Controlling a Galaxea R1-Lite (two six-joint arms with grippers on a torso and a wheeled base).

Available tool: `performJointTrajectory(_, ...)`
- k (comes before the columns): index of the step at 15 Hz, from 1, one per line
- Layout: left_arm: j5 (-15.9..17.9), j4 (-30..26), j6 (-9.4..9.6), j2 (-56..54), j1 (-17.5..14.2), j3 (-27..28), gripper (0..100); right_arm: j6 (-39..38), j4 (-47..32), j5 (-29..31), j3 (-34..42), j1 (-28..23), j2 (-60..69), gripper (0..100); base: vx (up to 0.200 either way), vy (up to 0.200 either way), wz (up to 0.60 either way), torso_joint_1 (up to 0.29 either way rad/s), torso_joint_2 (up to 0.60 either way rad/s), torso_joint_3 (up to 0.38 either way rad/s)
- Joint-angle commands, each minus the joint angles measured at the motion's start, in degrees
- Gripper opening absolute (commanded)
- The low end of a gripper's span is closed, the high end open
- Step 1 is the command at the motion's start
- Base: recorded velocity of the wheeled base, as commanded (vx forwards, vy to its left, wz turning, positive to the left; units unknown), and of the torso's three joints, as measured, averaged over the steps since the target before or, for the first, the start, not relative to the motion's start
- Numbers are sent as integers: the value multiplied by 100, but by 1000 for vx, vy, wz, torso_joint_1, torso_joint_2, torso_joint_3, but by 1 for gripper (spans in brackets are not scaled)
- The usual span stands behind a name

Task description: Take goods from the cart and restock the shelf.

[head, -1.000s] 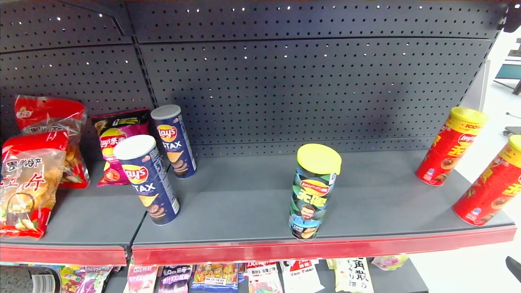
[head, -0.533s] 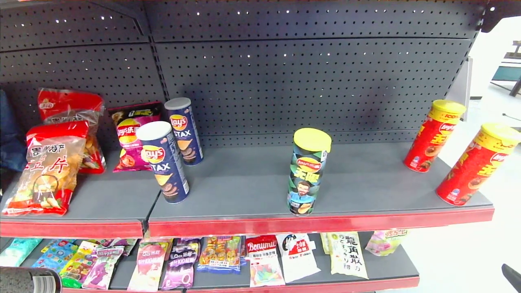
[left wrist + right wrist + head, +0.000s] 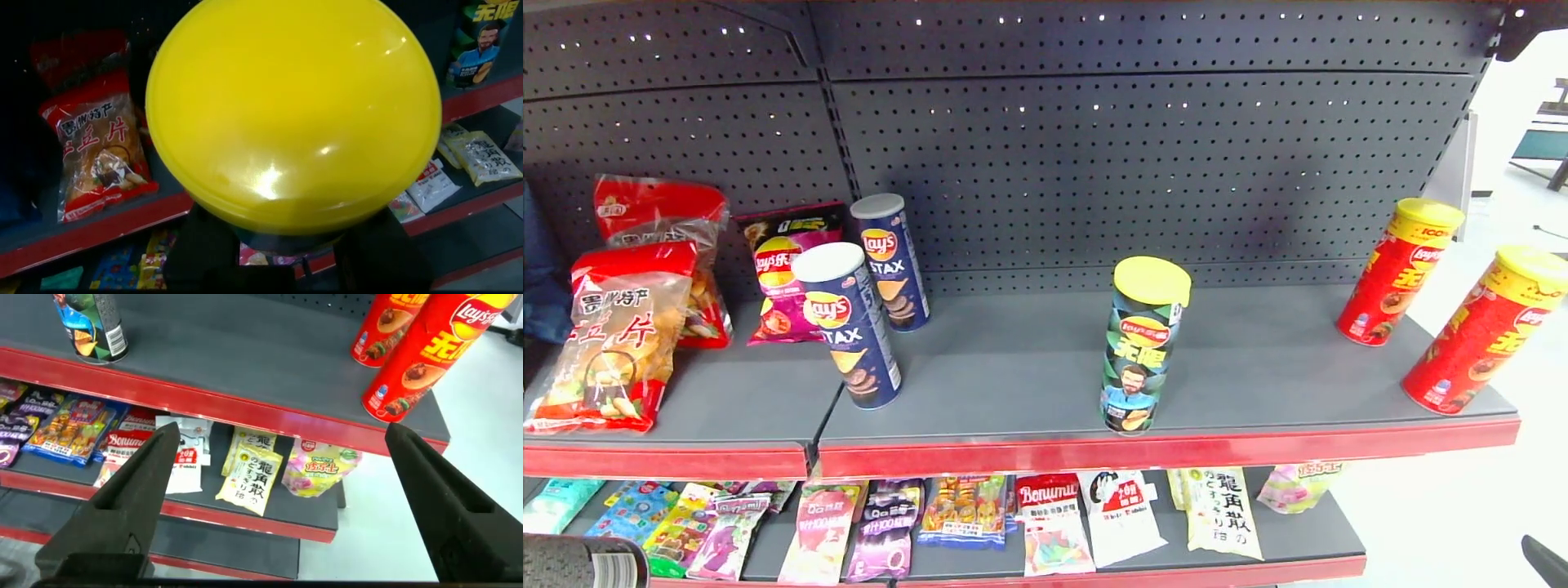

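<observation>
We hold the yellow-lidded can (image 3: 294, 114) in the left gripper (image 3: 301, 260), its fingers pressed against the body just under the lid. It hangs low on our left, below the level of the shelf (image 3: 1029, 367). The right gripper (image 3: 282, 433) is empty, fingers spread wide. We judge the best spot to be the bare stretch beside the matching green can (image 3: 1141, 347). We should lift over the red lip (image 3: 1160, 451), set the can upright well back, and not nudge the green can, which stands near the front. Since a second ago the whole head view has shifted, so the camera moved. The goods stand as before.
</observation>
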State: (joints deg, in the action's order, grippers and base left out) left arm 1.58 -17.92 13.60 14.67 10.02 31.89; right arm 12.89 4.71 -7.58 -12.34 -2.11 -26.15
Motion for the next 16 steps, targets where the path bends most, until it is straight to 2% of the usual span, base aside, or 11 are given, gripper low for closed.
performJointTrajectory(1,0,-1,2,1,0,1,0,3,4,-6,3,18,-22,100,0,0,0,0,0,0)
performJointTrajectory(2,0,-1,2,1,0,1,0,12,4,-6,3,35,-22,100,0,0,0,0,0,0)
performJointTrajectory(11,0,8,2,-16,26,19,0,21,22,2,21,9,5,100,0,0,-600,3,3,2)
performJointTrajectory(14,9,8,11,-8,26,37,0,12,4,2,144,0,321,100,0,0,0,0,0,0)
performJointTrajectory(16,79,8,2,36,237,37,0,3,-5,11,434,0,971,100,0,0,0,0,0,0)
